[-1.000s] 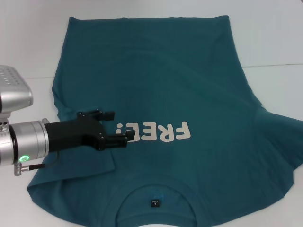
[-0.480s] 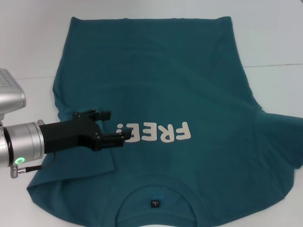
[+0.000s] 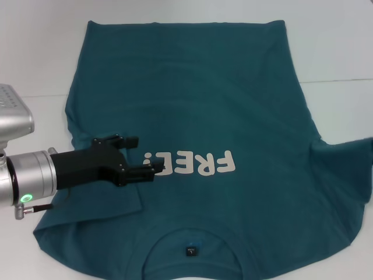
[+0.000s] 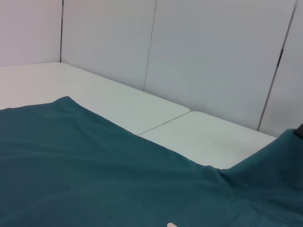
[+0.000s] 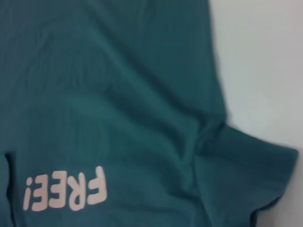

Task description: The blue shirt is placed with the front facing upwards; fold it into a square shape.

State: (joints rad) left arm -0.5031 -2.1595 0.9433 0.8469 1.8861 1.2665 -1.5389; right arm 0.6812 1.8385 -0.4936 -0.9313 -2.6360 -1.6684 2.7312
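The blue shirt (image 3: 198,105) lies flat on the white table, front up, with white "FREE!" lettering (image 3: 189,163) and a small dark neck label (image 3: 190,251) at the near edge. Its left sleeve (image 3: 99,195) is folded in over the body. My left gripper (image 3: 143,156) hovers open just above that folded sleeve, its black fingers (image 3: 152,170) pointing at the lettering and holding nothing. The right sleeve (image 3: 344,175) spreads outward, and its end rises off the table in the left wrist view (image 4: 279,151). The right wrist view looks down on the shirt (image 5: 118,94) and sleeve (image 5: 246,189). My right gripper is out of view.
The white table (image 3: 338,41) surrounds the shirt, with a seam (image 3: 344,80) running across it on the right. Pale wall panels (image 4: 213,56) stand behind the table's far edge.
My left gripper kept still and stayed open. The right sleeve's outer edge has pulled in from the picture's right border and lifted a little.
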